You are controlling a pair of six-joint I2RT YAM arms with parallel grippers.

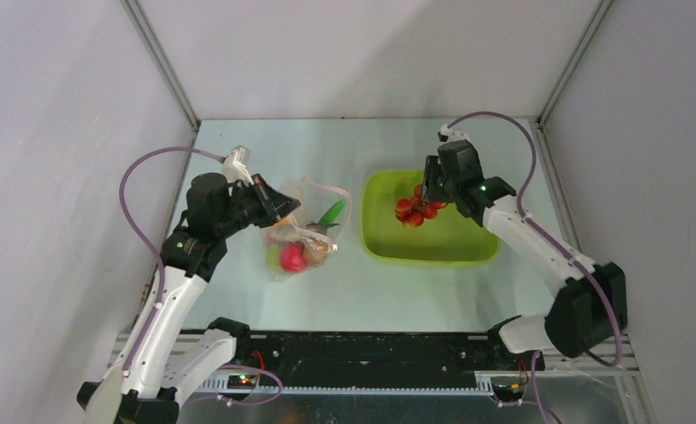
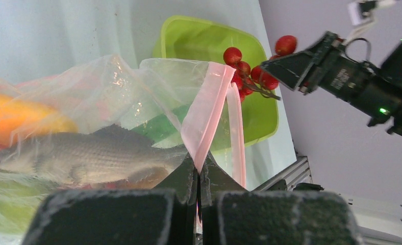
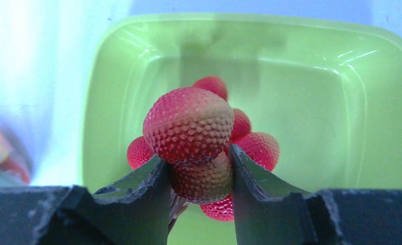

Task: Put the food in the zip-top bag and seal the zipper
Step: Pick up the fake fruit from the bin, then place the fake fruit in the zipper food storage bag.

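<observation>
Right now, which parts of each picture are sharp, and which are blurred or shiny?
Left wrist: small glints on the clear crinkly plastic bag, the left gripper's dark fingers blurred. Right wrist: the bumpy red berry cluster sharp, the lime-green plastic tub soft behind. Top external: even light, no harsh glare.

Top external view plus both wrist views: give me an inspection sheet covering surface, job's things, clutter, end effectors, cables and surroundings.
Surface: pale table, no spills seen.
Job's things: zip-top bag holds a red piece, green pod and orange piece; berry cluster outside it, over the lime-green tub.
Clutter: nothing seen.
End effectors: left end effector shut on the zipper; right end effector shut on the berry cluster.
Cables: purple cables loop free above both arms.
Surroundings: grey walls, metal frame posts.
</observation>
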